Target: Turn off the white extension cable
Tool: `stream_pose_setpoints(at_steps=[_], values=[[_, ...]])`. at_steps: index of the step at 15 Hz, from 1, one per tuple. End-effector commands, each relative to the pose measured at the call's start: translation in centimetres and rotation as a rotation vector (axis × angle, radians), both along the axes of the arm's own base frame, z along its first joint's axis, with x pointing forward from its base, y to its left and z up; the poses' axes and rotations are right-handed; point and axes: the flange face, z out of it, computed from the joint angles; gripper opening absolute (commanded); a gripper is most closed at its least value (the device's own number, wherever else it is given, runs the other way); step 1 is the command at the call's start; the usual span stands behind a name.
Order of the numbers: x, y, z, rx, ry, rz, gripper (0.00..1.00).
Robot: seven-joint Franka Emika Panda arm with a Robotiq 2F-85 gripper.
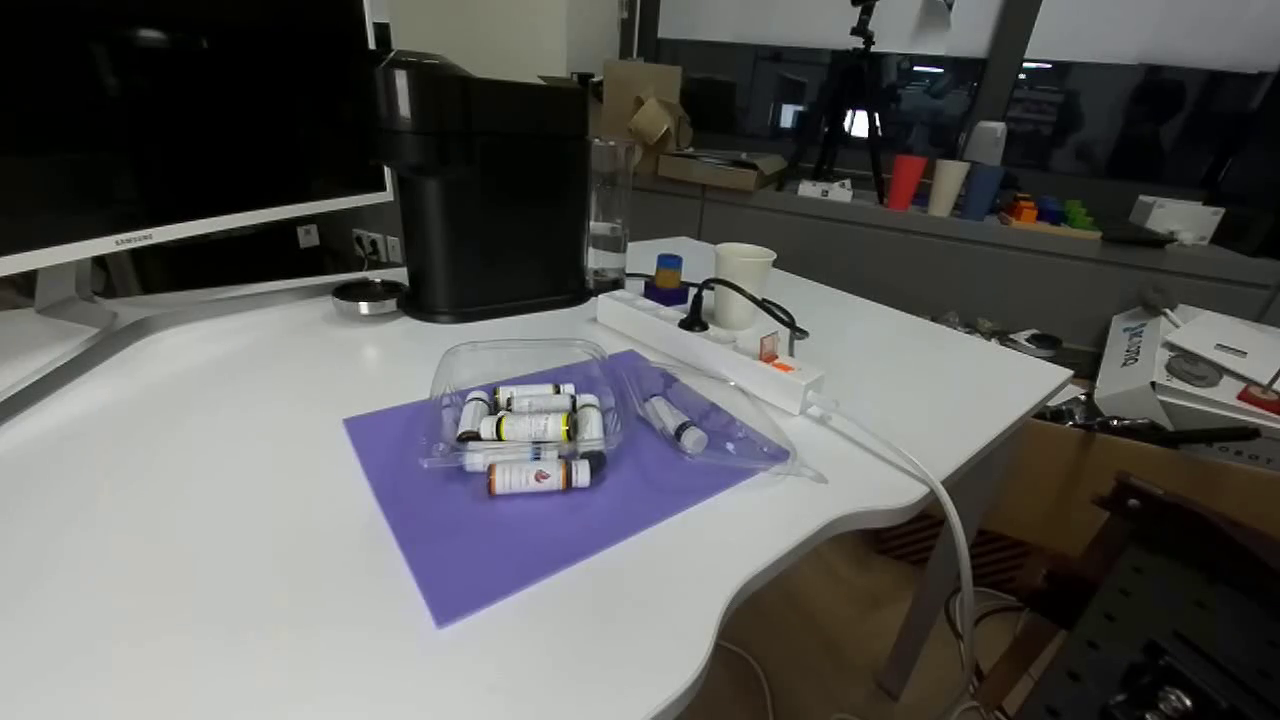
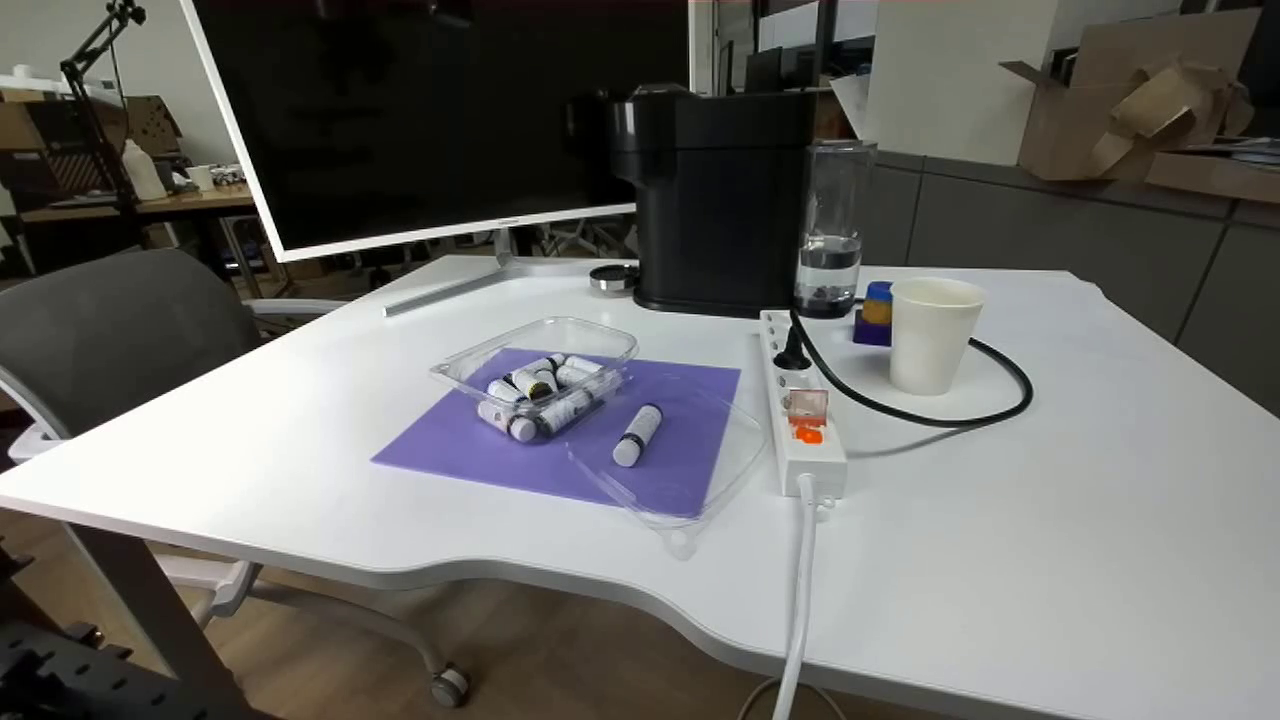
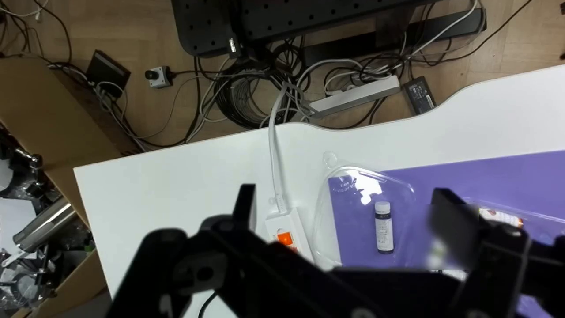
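The white extension cable is a long flat power strip, lying on the white table in both exterior views. Its switch end shows in the wrist view. The switch is orange-red near the cord end, with a clear reddish flap beside it. It also shows in the wrist view, looking bright orange. A black plug sits in a socket. The white cord runs off the table edge. My gripper is open and empty above the table; its left finger is near the switch end and its body hides most of the strip.
A clear tray of small bottles sits on a purple mat. A clear lid with one bottle lies beside the strip. A white cup and black cord are on the other side. A coffee machine stands behind.
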Motion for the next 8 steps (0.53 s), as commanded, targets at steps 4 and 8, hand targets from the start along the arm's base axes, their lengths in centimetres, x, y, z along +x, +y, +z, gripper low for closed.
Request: stream_pose_setpoints(at_steps=[4,8], values=[[3.5,-3.7,-1.0,0.016,-0.039,0.147,1.0],[6.6,-7.8,-2.9,0.03,-0.062,0.304,1.0]])
